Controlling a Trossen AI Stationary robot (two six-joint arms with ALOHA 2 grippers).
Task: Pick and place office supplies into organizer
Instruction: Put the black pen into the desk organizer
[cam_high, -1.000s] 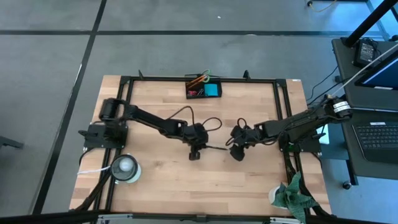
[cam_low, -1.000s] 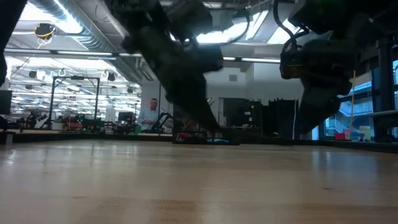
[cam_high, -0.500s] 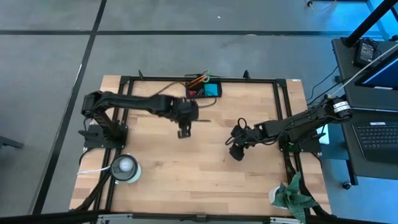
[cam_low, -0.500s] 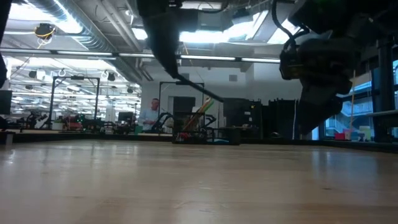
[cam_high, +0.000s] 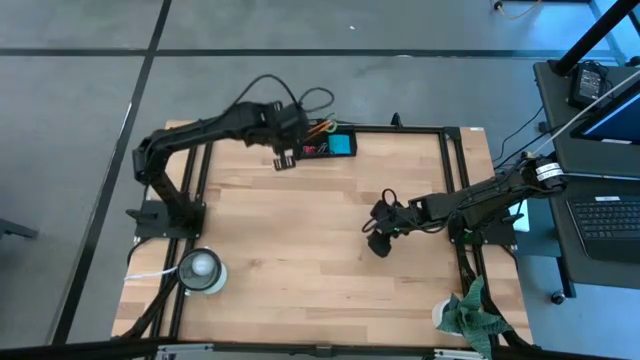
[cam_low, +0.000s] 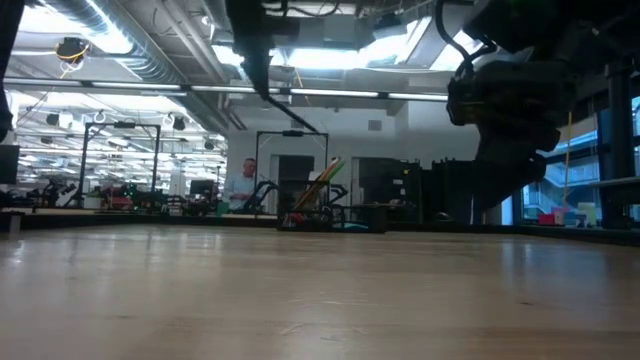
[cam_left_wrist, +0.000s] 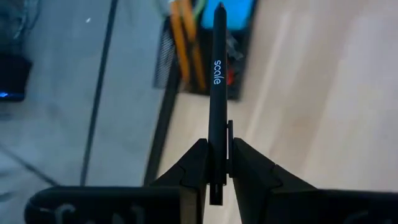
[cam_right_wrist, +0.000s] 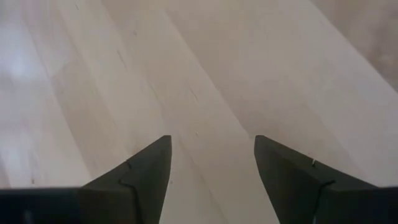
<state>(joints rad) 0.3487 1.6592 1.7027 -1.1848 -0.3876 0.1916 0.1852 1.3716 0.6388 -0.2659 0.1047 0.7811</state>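
While the near edge of the pale wooden table carries only a round dark-rimmed lamp at its left corner and a potted green plant at its right corner, the right gripper hangs over bare boards right of centre. Its two dark fingers stand spread apart with nothing between them — only wood grain shows in the gap.

Farther back, the left arm reaches across to the table's far edge, where the left gripper is clamped on a slim black pen bearing pale lettering. The pen sticks out past the fingertips toward the small black rectangular organizer tray, which sits against the far rail of the black metal frame, just beside the gripper. Inside the tray — a blue square note pad on its right side, orange pencils leaning out on its left.
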